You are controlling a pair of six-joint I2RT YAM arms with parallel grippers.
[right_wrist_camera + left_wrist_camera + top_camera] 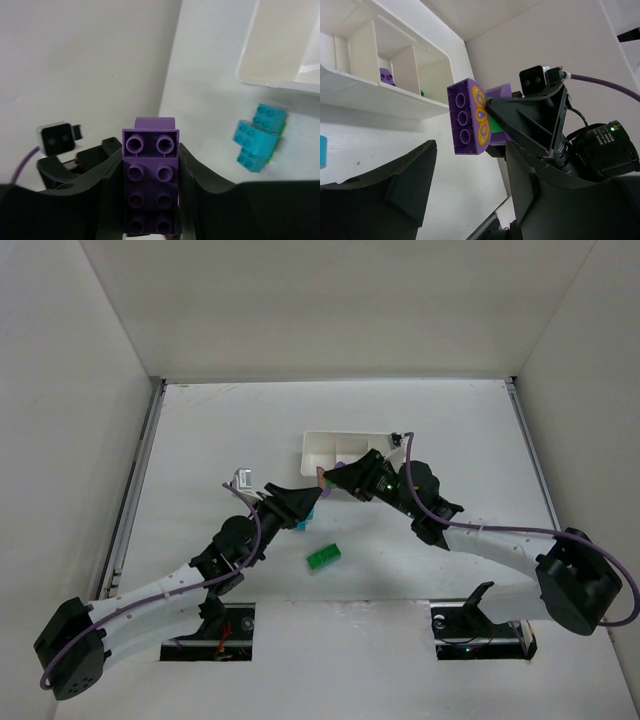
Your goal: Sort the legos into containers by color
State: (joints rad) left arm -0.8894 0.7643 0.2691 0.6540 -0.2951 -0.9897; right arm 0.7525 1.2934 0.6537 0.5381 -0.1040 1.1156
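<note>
the right arm bends in toward the white tray [380,92], the right end effector [338,480] clamped on a purple brick [150,185] just beside the tray's near corner. the left end effector [298,506] hangs wide and empty by the cyan bricks [257,137]. one compartment holds a second purple brick [386,76]; its neighbour shows a bit of green [422,92]. a green brick [323,557] lies apart on the surface [200,440].

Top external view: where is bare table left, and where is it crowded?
Bare table lies behind the tray, right of it, and between the arms around the green brick. Crowded: the tray's near-left corner, where the right gripper holding the purple brick, the left gripper and the cyan bricks meet.
</note>
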